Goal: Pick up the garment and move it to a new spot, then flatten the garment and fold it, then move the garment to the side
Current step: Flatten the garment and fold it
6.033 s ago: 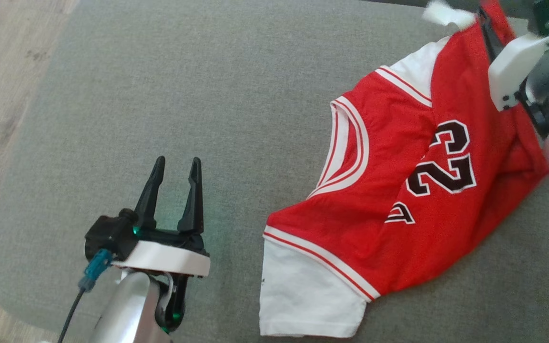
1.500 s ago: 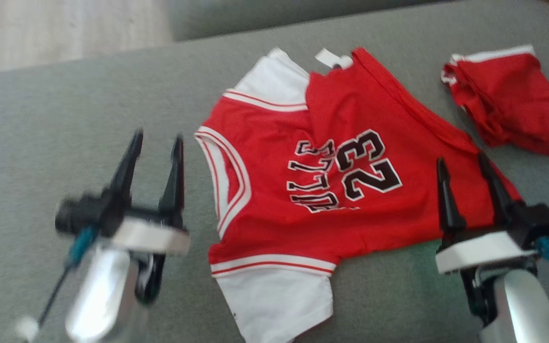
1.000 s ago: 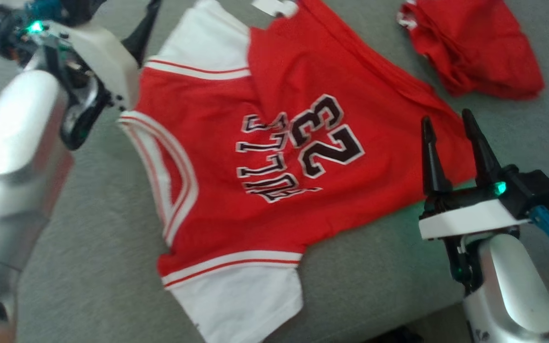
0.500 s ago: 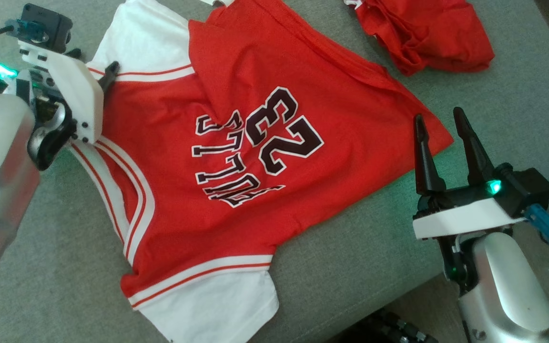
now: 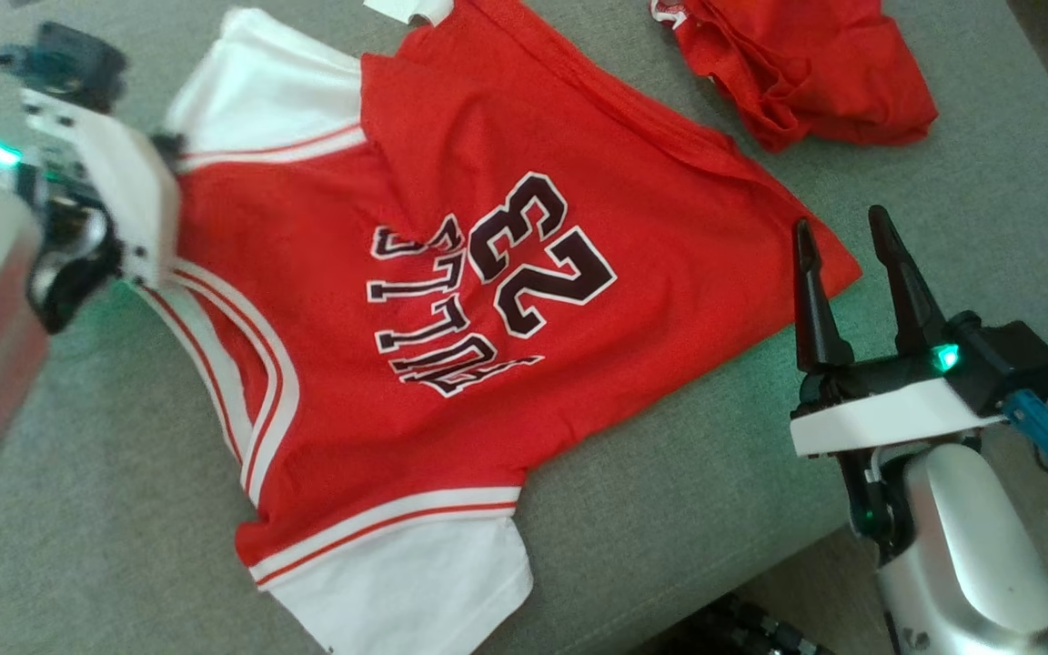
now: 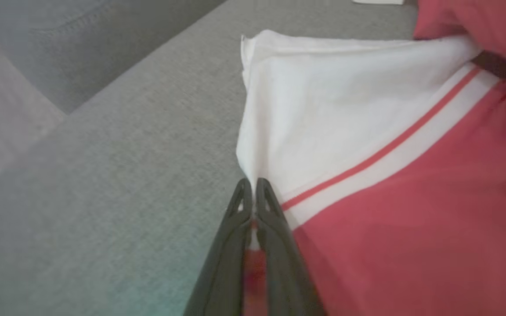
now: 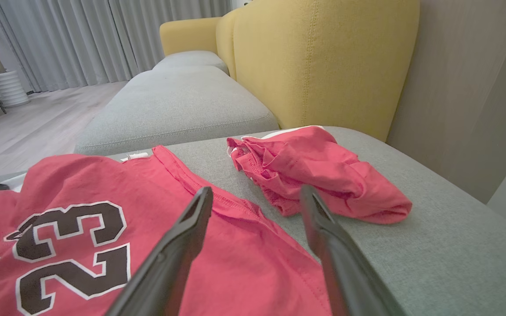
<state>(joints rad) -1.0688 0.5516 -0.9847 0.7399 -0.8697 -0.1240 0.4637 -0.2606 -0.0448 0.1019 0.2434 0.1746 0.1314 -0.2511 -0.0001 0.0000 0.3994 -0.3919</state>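
Left hand (image 6: 253,185) tight on garment (image 5: 351,409) shoulder

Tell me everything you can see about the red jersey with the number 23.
The red jersey is thin fabric with white sleeves, striped trim, and black white-edged lettering and 23. It lies spread, slightly wrinkled, front up on the grey sofa cushion. The left gripper is shut on its edge beside one white sleeve.
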